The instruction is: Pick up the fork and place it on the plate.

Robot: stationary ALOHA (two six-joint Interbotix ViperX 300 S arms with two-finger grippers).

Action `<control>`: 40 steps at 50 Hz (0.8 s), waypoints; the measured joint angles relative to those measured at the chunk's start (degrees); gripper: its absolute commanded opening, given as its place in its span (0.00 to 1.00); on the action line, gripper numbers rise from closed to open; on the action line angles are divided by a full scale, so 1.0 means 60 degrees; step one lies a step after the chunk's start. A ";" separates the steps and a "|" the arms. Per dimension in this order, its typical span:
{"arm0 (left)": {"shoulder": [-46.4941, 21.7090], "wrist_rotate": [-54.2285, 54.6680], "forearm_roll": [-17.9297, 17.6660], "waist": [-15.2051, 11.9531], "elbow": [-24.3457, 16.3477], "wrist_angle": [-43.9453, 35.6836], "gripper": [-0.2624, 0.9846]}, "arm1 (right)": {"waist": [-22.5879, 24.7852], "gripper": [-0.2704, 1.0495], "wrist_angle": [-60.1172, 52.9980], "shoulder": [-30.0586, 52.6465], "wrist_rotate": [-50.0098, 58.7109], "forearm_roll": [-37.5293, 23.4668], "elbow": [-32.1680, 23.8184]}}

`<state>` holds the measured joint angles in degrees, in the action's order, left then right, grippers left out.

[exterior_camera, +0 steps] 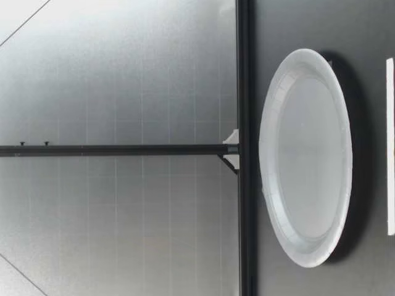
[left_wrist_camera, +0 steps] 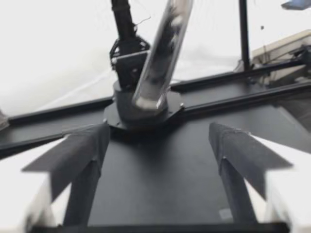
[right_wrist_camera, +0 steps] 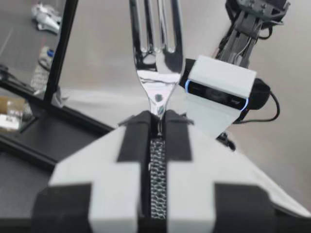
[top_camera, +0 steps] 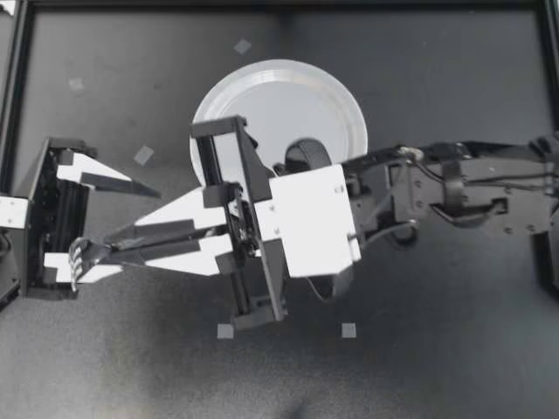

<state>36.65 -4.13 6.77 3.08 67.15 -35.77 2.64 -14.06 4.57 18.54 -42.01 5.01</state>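
Right gripper (top_camera: pixel 113 249): clamped on the fork's handle, reaching across from my right.
Fork (top_camera: pixel 79 258): tines stick out past the right gripper's tips, above one of the left gripper's fingers.
Left gripper (top_camera: pixel 140 231): wide, fingers below the fork, apart from it.
Plate (top_camera: pixel 262 72): on the bench (top_camera: pixel 437 358), partly under my right arm, away from the fork.

My right arm (top_camera: pixel 454 188) lay across the counter (top_camera: pixel 437 349) past the middle, its wrist hanging over the near edge of the plate (top_camera: pixel 288 96). The plate's far half was bare, with free air above it. My right tool (top_camera: pixel 118 247), clamped on the fork (top_camera: pixel 79 256), was above the spread fingers of my left tool (top_camera: pixel 122 218). Counter on both sides of the arm lay free up to the frame rail (top_camera: pixel 17 87).
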 measured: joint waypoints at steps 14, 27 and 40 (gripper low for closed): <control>-0.0073 -0.0029 0.0000 0.0015 -0.0146 -0.0103 0.75 | -0.0044 0.26 -0.0674 0.0308 -0.0015 0.0015 0.0000; -0.0059 0.0000 0.0000 0.0015 -0.0146 -0.0103 0.52 | -0.0044 0.26 -0.0718 0.0381 -0.0044 0.0000 -0.0015; 0.0103 0.0044 0.0000 0.0073 -0.0103 -0.0103 0.26 | -0.0073 0.27 -0.0850 0.0396 -0.0015 0.0015 -0.0015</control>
<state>37.27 -3.87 6.77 3.52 66.53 -36.39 2.20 -19.16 6.94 18.46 -41.92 4.92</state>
